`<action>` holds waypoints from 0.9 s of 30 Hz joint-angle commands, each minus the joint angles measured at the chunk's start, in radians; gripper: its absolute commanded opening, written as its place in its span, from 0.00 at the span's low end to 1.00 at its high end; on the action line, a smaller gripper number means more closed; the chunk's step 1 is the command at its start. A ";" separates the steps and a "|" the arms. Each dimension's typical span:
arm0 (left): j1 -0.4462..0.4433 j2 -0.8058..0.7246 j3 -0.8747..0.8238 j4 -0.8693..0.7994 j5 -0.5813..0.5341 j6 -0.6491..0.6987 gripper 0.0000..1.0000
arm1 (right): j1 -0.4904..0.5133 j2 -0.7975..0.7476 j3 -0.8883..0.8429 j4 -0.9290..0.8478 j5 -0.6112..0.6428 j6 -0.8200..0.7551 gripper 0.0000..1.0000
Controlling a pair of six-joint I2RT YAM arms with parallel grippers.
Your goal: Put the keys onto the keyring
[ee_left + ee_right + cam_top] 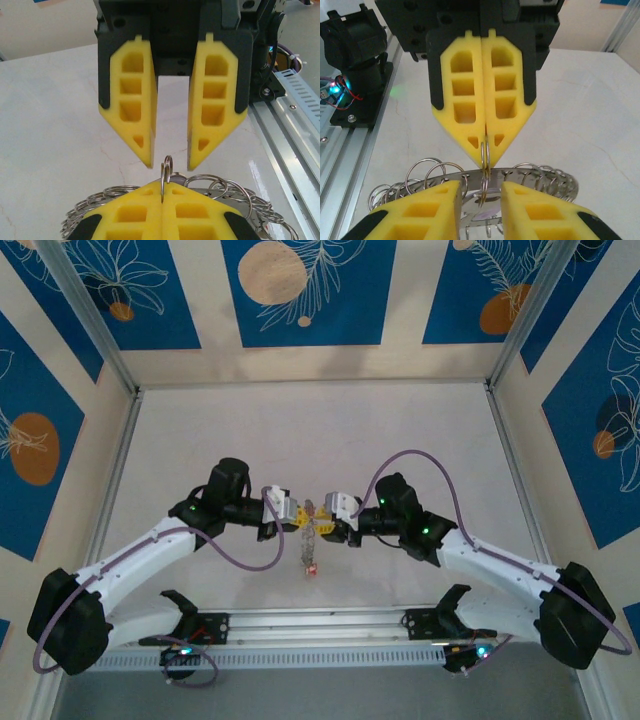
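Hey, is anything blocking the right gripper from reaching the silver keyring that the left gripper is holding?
Nothing visible does. The right gripper, open, has its yellow fingers on either side of a small wire loop on the jagged silvery-grey metal keyring; the shut left gripper pinches that loop.

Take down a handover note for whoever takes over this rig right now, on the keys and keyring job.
Left gripper: shut on a small split ring of the keyring.
Right gripper: open, fingers either side of that ring, not gripping.
A red-headed key shows just under the grippers in the top view; whether it is threaded, I cannot tell.
Left: thread the keys on.
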 commanded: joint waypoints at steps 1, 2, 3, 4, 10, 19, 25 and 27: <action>-0.012 -0.013 0.008 0.044 0.062 -0.008 0.00 | 0.008 0.018 0.013 0.026 -0.031 0.015 0.27; -0.012 -0.014 0.008 0.048 0.063 -0.009 0.00 | 0.007 0.025 0.016 0.029 -0.033 0.016 0.26; -0.011 -0.014 0.007 0.051 0.065 -0.010 0.00 | 0.009 0.032 0.020 0.030 -0.033 0.017 0.24; -0.012 -0.012 0.006 0.054 0.067 -0.013 0.00 | 0.010 0.036 0.023 0.031 -0.032 0.016 0.22; -0.012 -0.004 0.001 0.058 0.062 -0.012 0.00 | 0.013 0.039 0.026 0.068 -0.036 0.031 0.21; -0.013 0.003 0.001 0.061 0.057 -0.012 0.00 | 0.014 0.041 0.025 0.073 -0.031 0.032 0.18; -0.013 -0.002 0.001 0.068 0.046 -0.021 0.00 | 0.015 0.049 0.026 0.064 -0.019 0.024 0.00; -0.012 -0.008 0.000 0.053 0.016 -0.014 0.00 | 0.015 0.041 0.026 0.056 -0.014 0.018 0.00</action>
